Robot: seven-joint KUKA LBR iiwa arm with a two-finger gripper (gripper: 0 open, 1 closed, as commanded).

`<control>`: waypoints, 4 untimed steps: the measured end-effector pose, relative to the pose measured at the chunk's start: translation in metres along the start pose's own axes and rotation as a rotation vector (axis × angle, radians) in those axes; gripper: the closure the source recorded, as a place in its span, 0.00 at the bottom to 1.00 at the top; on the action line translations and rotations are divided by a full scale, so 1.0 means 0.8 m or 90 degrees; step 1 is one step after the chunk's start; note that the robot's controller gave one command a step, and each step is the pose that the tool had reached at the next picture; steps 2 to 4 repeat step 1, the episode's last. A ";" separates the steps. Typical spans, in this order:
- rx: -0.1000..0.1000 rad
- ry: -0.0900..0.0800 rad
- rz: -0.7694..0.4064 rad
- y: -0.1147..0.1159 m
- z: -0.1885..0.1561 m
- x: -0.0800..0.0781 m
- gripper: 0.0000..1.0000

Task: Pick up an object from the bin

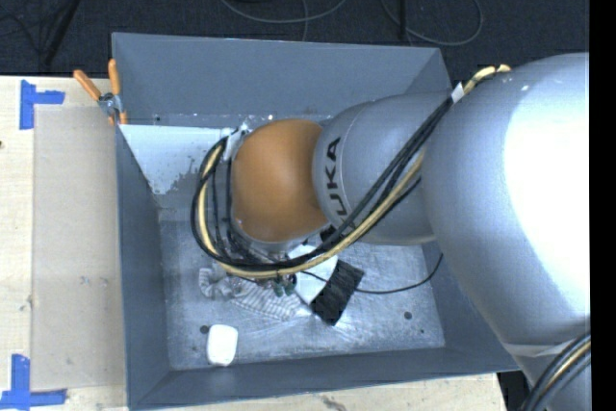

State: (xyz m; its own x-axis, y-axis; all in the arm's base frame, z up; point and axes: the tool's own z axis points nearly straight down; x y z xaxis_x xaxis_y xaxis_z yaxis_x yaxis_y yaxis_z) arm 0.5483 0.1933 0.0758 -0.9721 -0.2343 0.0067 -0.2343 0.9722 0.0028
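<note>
From where I stand, the grey metal bin (279, 77) holds one small white rounded block (221, 344) and one black oblong thing (337, 294). There are also grey crumpled pieces (241, 292), partly under the arm: at least two, beyond that I cannot tell.

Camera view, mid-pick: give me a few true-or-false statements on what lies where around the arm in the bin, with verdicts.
1. A small white block lies on the floor of the bin, toward the view's lower left. True.
2. The arm's orange cover hangs over the middle of the bin. True.
3. A black brush-like object lies left of the white block. False: it lies to the right of it, by the arm's lower edge.
4. A silvery crinkled thing lies just below the orange cover, left of the black brush-like object. True.
5. The white block rests on top of the silvery crinkled thing. False: it lies apart from it, on bare floor.
</note>
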 end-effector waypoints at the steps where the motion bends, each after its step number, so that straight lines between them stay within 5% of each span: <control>1: 0.001 -0.009 0.015 0.013 -0.201 -0.003 1.00; 4: 0.001 -0.009 0.015 0.013 -0.201 -0.003 1.00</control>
